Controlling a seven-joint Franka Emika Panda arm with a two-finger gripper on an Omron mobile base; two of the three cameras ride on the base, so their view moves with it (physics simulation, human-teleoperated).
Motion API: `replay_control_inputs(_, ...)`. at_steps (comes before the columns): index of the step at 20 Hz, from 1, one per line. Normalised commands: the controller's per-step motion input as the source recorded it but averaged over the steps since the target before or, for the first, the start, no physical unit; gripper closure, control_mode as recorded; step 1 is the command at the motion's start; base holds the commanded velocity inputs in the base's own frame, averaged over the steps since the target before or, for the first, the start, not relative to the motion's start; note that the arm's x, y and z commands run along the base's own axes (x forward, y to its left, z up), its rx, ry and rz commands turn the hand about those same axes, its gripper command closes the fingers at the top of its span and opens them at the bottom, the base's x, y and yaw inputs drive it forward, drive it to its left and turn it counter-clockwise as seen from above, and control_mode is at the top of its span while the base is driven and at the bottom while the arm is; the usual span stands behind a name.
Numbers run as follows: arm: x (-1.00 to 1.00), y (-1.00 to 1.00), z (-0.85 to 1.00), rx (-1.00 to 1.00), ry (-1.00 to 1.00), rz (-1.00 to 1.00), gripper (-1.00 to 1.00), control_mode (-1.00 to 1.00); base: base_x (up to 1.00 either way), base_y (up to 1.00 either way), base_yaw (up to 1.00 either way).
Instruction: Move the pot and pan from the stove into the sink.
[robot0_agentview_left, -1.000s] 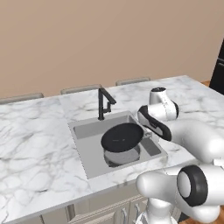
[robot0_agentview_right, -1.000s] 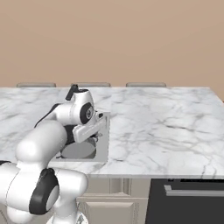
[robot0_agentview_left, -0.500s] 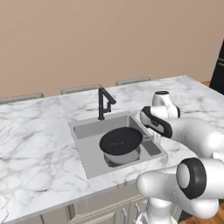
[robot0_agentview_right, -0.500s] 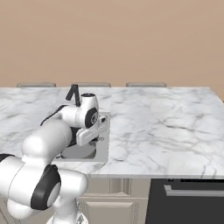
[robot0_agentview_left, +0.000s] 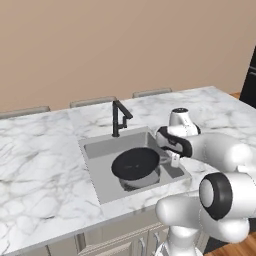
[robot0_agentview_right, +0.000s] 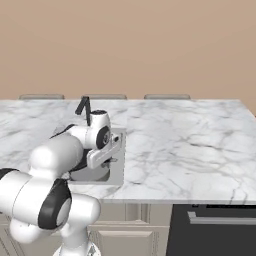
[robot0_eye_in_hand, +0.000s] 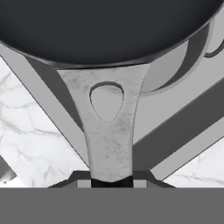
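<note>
pan (robot0_agentview_left: 135, 162) and pot (robot0_agentview_left: 141, 179) are both down in the sink (robot0_agentview_left: 97, 150), the black pan sitting on top of the grey pot so that only a strip of the pot's wall shows under it. from the left side the pan's dark round face lies roughly in the middle of the basin, with the black faucet (robot0_agentview_left: 119, 117) standing at the back edge on the marble counter (robot0_agentview_left: 40, 165). the gripper (robot0_agentview_left: 174, 160) is at the right side of the basin, low over the rim, with the white arm bent across the counter behind it. looking along the hand, the pan's mottled grey handle (robot0_eye_in_hand: 107, 131) with its teardrop hole runs straight down into the fingertips at the bottom, so the fingers seem closed around the end of that handle. beyond it the pan's dark bowl (robot0_eye_in_hand: 105, 30) fills the top, and the pot's wall (robot0_eye_in_hand: 173, 65) curves out from underneath on the right. from the right side the gripper (robot0_agentview_right: 111, 159) sits over the right part of the sink, and a dark appliance's front (robot0_agentview_right: 220, 225) shows below the counter at the lower right.
</note>
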Motion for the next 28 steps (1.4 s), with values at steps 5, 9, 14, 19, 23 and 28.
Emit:
replay_control_inputs(5, 0.25, 0.16, -0.41, -0.11, 0.05, -0.01, 1.0, -1.0, 0.0, 0.0, 0.0)
replay_control_inputs(9, 0.32, 0.15, -0.26, -0.06, 0.01, -0.03, 1.0, -1.0, 0.0, 0.0, 0.0)
replay_control_inputs(14, 0.33, 0.12, -0.07, -0.02, 0.02, -0.03, 1.0, -1.0, 0.0, 0.0, 0.0)
replay_control_inputs(19, 0.23, 0.07, 0.15, 0.0, 0.09, -0.07, -1.0, -1.0, 0.0, 0.0, 0.0)
replay_control_inputs(23, 0.08, 0.0, 0.29, 0.0, 0.1, -0.1, -1.0, -1.0, 0.0, 0.0, 0.0)
replay_control_inputs(28, -0.11, -0.09, 0.46, 0.0, 0.11, -0.1, -1.0, -1.0, 0.0, 0.0, 0.0)
